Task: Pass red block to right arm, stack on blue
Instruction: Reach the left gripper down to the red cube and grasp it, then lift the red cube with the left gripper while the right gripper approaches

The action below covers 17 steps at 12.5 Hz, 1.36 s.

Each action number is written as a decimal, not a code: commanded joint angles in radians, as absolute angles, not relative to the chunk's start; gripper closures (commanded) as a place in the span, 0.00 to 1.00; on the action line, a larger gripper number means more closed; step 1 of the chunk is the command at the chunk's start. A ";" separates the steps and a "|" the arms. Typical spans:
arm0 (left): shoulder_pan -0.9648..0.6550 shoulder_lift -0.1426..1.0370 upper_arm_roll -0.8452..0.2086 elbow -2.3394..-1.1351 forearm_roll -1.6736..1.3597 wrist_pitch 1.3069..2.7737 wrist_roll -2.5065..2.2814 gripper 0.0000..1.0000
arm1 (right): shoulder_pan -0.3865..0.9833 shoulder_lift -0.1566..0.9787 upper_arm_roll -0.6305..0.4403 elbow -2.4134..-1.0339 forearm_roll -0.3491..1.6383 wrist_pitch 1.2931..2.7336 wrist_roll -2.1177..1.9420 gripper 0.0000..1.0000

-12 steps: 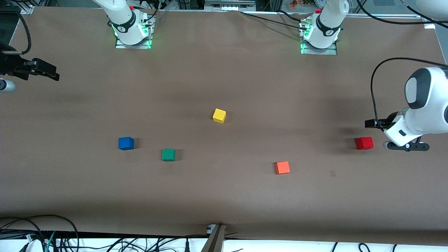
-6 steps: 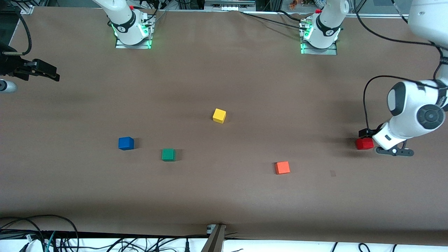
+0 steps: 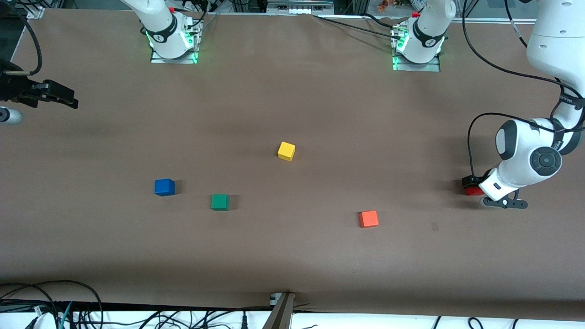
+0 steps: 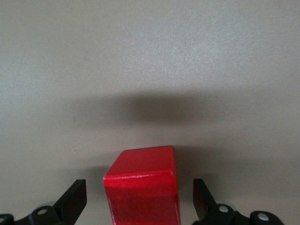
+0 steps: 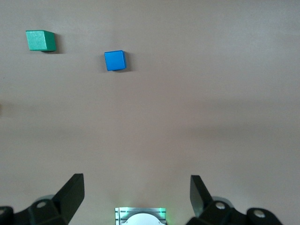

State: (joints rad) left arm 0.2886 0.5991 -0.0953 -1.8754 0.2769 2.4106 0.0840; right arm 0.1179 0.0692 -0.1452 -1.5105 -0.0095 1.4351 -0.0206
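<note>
The left pincer (image 4: 139,206) is down at the red block (image 4: 143,187), fingers spread wide with the block between them, gaps showing on both sides. The block sits on the counter (image 3: 320,256) at the left arm's end. The right pincer (image 5: 136,197) waits open above the right arm's end. The blue block (image 3: 164,187) stands beside a green block (image 3: 220,202).
</note>
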 commanded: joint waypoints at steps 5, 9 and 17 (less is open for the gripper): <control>0.295 0.583 -0.127 -1.862 0.288 2.382 0.086 1.00 | 0.112 0.093 -0.140 -1.477 -0.009 1.427 -0.029 0.00; 0.301 0.525 -0.248 -1.859 0.288 2.372 0.097 1.00 | 0.117 0.140 -0.140 -1.479 -0.005 1.422 -0.032 0.00; 0.548 0.515 -0.701 -1.841 0.005 2.384 0.584 1.00 | 0.112 0.218 -0.138 -1.483 0.314 1.390 -0.040 0.00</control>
